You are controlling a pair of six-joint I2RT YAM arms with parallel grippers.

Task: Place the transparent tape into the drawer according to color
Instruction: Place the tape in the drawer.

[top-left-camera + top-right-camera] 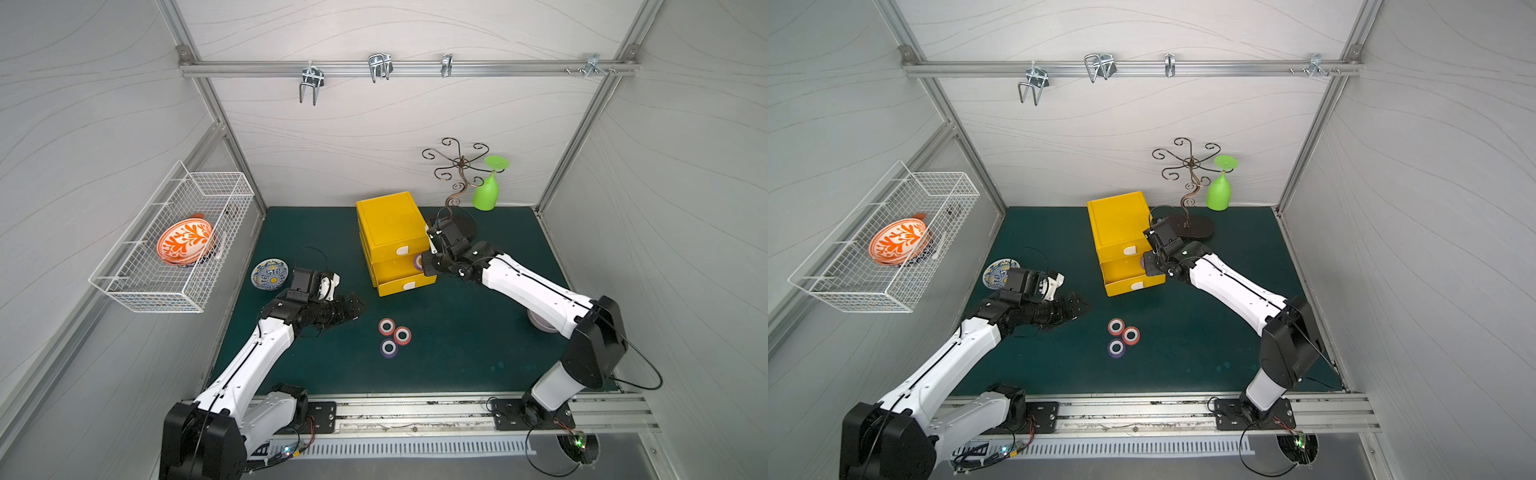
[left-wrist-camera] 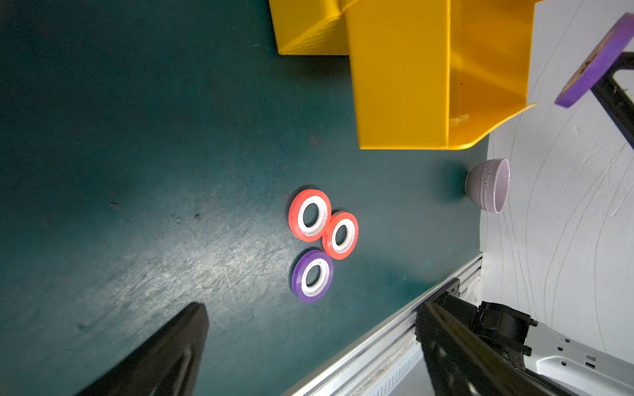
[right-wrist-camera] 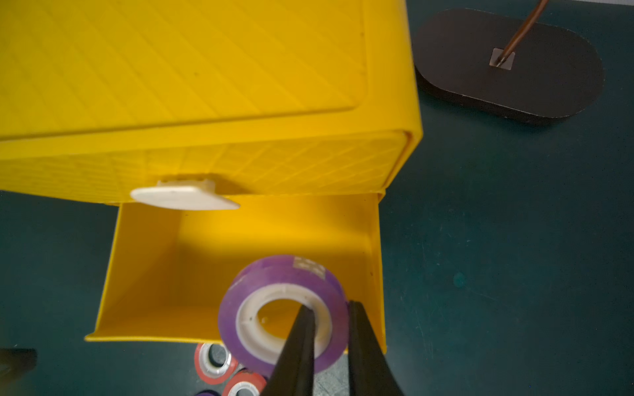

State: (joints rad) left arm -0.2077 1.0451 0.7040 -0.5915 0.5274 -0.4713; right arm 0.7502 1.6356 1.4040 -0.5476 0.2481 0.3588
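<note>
My right pincer [image 3: 329, 307] is clamped on the wall of a purple tape roll [image 3: 284, 271], one finger through its core, over a front corner of the open drawer [image 3: 144, 274]. If I let go here, I judge it could clip the rim and tumble out (it hangs tilted), or snag on that inner finger. My left pincer [image 1: 357, 311] hovers wide apart beside the three rolls [image 1: 402, 335] on the tabletop [image 1: 457, 353].

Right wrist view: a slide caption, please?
Right gripper pinches a purple tape roll over the open yellow drawer.
</note>
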